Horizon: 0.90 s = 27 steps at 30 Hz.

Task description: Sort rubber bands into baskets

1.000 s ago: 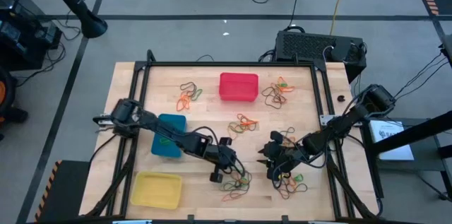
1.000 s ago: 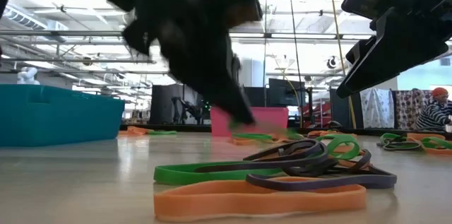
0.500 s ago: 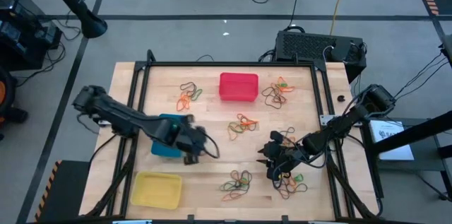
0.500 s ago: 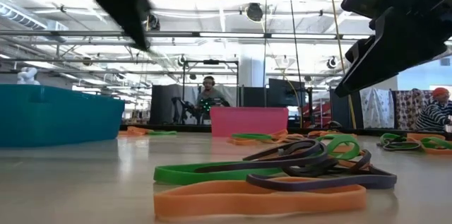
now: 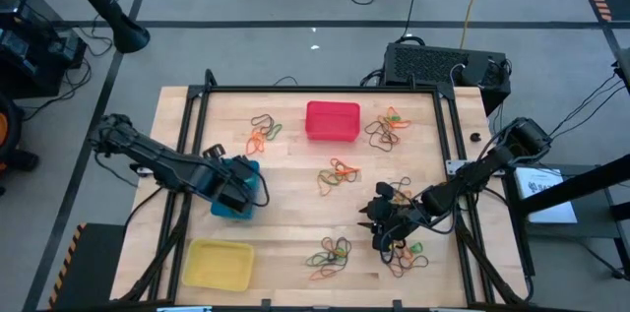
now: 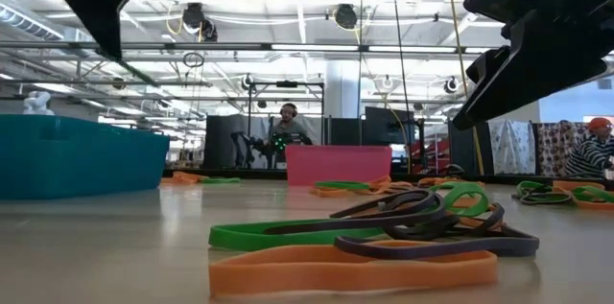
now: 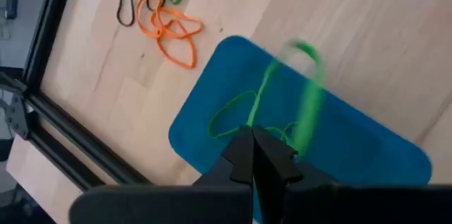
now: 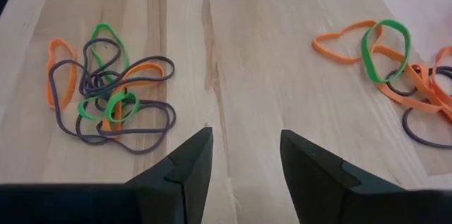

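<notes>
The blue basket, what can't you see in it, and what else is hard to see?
- Blue basket: high view, left gripper covers part of it; bands inside too small to count.
- Green rubber band: left wrist view, blurred, shape unclear.
- Yellow basket: not visible in the low view.
- Right gripper: low view cuts it off at the edge.

surface: wood, lying bare between items | red basket far edge | blue basket left | yellow basket near-left | rubber bands lying scattered in clusters

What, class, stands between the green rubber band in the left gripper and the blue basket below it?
Nothing visible. The left gripper, shut on a green rubber band, hangs directly over the open blue basket, which holds only green bands. The right gripper waits open over the table.
</notes>
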{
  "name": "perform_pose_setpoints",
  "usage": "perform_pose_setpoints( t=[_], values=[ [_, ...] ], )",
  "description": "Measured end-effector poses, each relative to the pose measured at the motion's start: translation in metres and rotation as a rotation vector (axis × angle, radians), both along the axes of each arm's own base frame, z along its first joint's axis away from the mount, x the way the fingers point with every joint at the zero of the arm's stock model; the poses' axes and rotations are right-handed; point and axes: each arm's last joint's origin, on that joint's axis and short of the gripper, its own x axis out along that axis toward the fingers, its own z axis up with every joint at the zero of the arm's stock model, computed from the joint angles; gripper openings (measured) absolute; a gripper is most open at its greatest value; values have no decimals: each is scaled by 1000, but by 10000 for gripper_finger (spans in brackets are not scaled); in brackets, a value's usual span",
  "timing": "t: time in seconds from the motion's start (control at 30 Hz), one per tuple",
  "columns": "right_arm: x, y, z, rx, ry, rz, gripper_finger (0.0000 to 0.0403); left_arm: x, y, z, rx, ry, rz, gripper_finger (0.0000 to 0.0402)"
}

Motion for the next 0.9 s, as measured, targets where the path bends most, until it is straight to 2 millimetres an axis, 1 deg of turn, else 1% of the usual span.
perform_pose_setpoints(
  t=[0.13,0.27,0.4,0.6,0.73,0.9],
  values=[
    [0,0,0,10,-1,-8,160,-4,0,-13,-33,67,6,2],
    [0,0,0,14,-1,-10,160,-7,1,-29,-35,94,7,3],
    [0,0,0,18,-1,-13,160,-12,3,-41,-20,130,9,18],
    [0,0,0,30,0,-18,160,-13,4,-45,-14,144,8,48],
    [0,0,0,54,5,-23,160,-13,4,-45,-10,143,4,79],
    [0,2,0,58,23,27,160,-13,4,-45,-9,140,2,117]
  ],
)
